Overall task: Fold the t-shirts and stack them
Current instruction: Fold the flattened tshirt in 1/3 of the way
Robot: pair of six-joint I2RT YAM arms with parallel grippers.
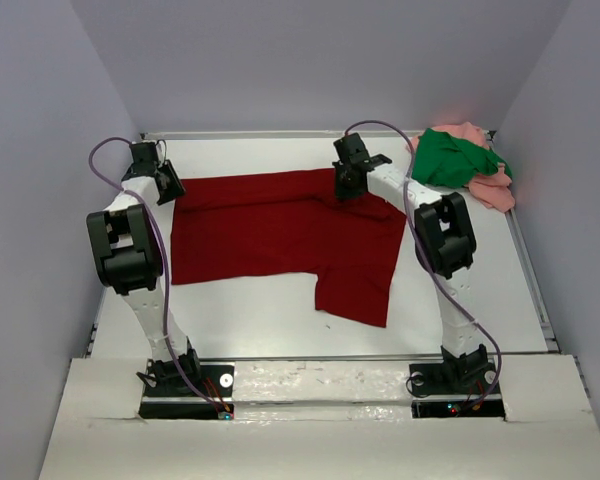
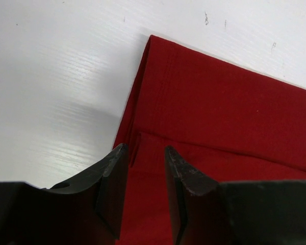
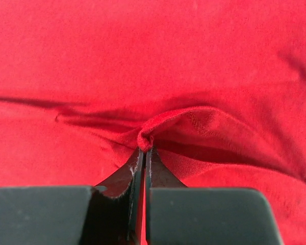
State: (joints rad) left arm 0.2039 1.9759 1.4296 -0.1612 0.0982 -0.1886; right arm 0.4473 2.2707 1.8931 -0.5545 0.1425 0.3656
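Observation:
The dark red t-shirt [image 1: 280, 235] lies spread on the white table, one part hanging toward the front right. My left gripper [image 1: 170, 185] is open just above the shirt's far left corner [image 2: 158, 56], which shows doubled cloth in the left wrist view, between its fingers [image 2: 115, 176]. My right gripper [image 1: 345, 188] is shut on a pinched fold of the dark red t-shirt [image 3: 145, 139] in from its far edge, with the cloth puckered at the tips. The bright green t-shirt [image 1: 450, 158] lies bunched on the salmon pink t-shirt [image 1: 495, 188] at the far right corner.
The white table [image 1: 250, 310] has a raised rim along its far and right sides. Grey walls close in at the left, back and right. Both arm bases stand at the near edge.

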